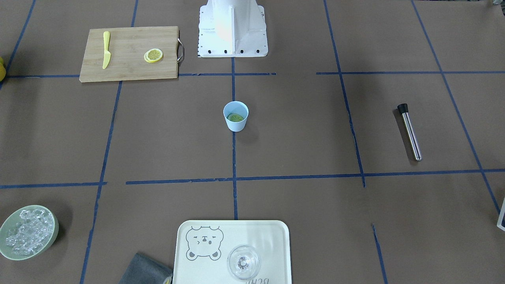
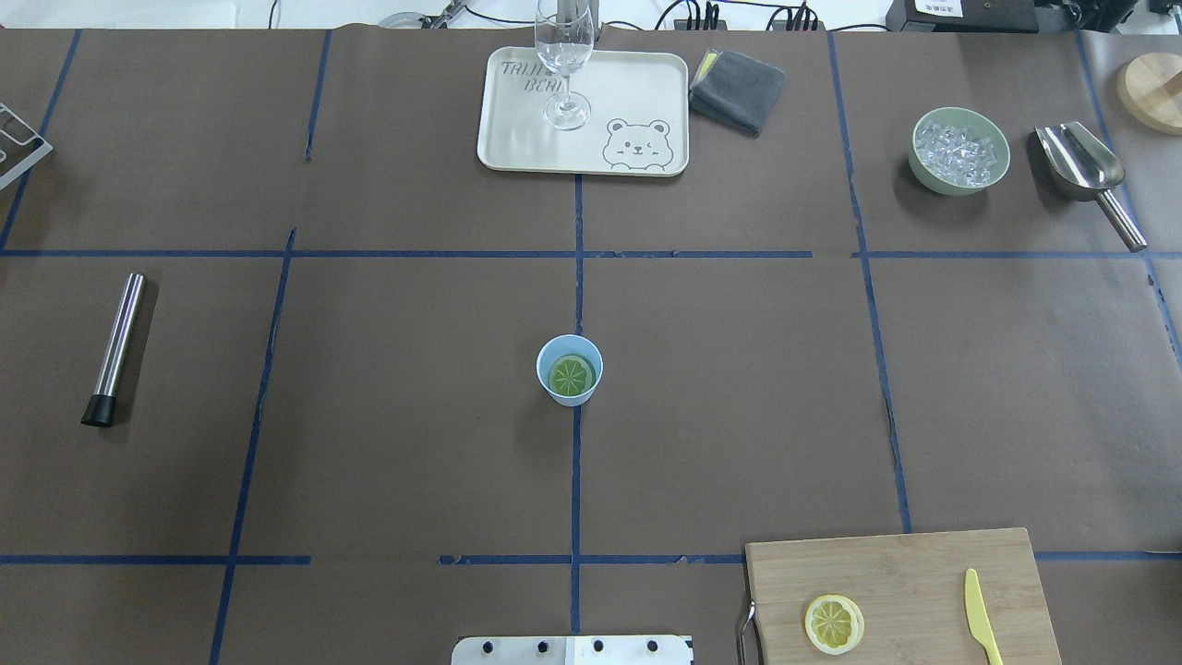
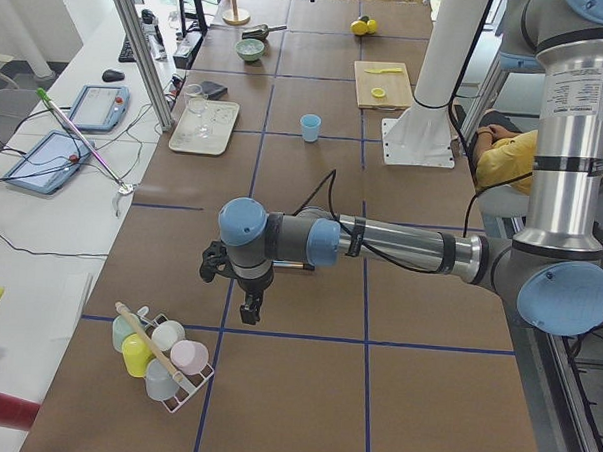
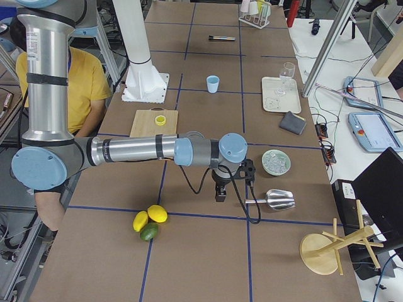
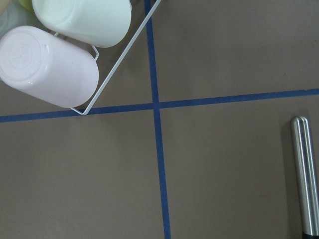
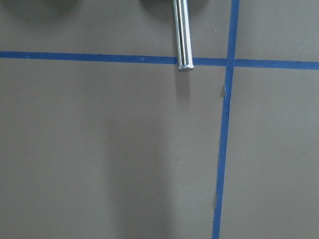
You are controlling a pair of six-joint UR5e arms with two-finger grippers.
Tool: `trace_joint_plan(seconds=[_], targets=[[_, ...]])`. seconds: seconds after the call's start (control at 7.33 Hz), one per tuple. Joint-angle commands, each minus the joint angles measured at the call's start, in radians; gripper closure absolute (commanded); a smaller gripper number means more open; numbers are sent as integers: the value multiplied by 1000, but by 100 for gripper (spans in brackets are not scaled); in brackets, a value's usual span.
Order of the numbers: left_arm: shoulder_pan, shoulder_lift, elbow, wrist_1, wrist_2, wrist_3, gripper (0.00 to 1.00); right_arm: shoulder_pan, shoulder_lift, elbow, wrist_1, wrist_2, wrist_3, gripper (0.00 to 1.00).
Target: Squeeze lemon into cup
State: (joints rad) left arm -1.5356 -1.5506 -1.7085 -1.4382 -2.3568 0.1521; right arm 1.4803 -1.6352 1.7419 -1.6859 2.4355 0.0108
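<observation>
Yellow lemon slice (image 2: 834, 623) lies flat on board (image 2: 905, 573), robot-side & right of cup (image 2: 544, 356) in overhead view. Est.: light, soft, slick; pinch across rind, not pulp. Count: 2 slices (greenish slice (image 2: 571, 375) inside cup), 1 cup, 1 knife (image 2: 981, 628). L gripper (image 3: 250, 309), R gripper (image 4: 219, 192): far from cup, finger spread can't be told.

Bare counter (image 2: 388, 416) lies open all round the cup (image 2: 570, 370); obstacles stand well apart from it: tall glass (image 2: 563, 65) on tray (image 2: 517, 139) beyond, cutting board (image 2: 905, 573) robot-side right, steel rod (image 2: 115, 346) far left, ice bowl (image 2: 958, 152) beyond right.
</observation>
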Motion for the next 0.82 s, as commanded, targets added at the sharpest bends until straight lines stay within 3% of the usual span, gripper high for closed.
trace_joint_plan(seconds=[0.0,0.68], targets=[[-11,7,7,33,-7,49,0,0,-2,-1,0,0,0,0],[-8,-48,9,58,4,53,0,0,-2,2,0,2,0,0]])
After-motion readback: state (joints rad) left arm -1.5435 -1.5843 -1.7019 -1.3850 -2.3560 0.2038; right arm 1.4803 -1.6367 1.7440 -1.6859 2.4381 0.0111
